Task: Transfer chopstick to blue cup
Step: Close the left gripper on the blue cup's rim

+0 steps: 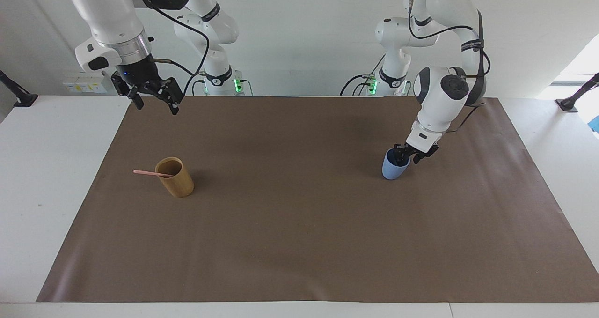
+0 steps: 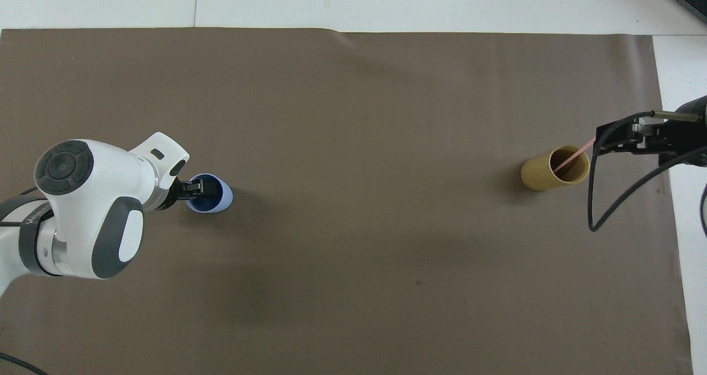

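Chopstick (image 1: 152,173) unmoved in tan cup (image 1: 177,177) near mat's (image 1: 299,243) right-arm end; my left gripper (image 1: 405,157) straddles blue cup (image 1: 393,169) rim, grip unclear; right gripper (image 1: 153,97) waits agape.

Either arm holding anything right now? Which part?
Left gripper is at the blue cup rim, one finger inside; a firm hold can't be told. Right gripper is empty; the chopstick sits in the bamboo cup.
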Robot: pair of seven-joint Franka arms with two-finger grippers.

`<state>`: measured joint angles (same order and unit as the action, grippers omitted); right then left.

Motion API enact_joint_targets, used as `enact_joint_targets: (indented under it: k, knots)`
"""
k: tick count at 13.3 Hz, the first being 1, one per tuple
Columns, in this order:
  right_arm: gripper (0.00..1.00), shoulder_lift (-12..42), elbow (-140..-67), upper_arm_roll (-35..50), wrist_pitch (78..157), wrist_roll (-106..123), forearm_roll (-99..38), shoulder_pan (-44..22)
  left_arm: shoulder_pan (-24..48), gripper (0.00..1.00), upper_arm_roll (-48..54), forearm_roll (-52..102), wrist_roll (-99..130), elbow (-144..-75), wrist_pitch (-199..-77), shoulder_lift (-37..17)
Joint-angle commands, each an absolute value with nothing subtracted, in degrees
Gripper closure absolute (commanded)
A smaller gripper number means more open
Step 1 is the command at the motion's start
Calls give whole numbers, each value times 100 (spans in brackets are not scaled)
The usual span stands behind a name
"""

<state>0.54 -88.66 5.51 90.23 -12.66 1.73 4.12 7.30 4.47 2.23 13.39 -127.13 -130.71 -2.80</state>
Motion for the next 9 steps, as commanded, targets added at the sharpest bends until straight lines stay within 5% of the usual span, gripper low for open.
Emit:
enact_joint_targets:
  k: [1,5,9]
  knots:
    - [0,35,-8930,562,9132,-1081,123,483,931,100,369,220,1310,-12657,-13052,-281]
    - [0,35,-8938,545,9211,-1099,123,483,932,100,352,167,1336,-12052,-12562,-255]
    - [0,35,-8965,501,9211,-1090,123,483,1150,100,369,123,1388,-10577,-11069,-272]
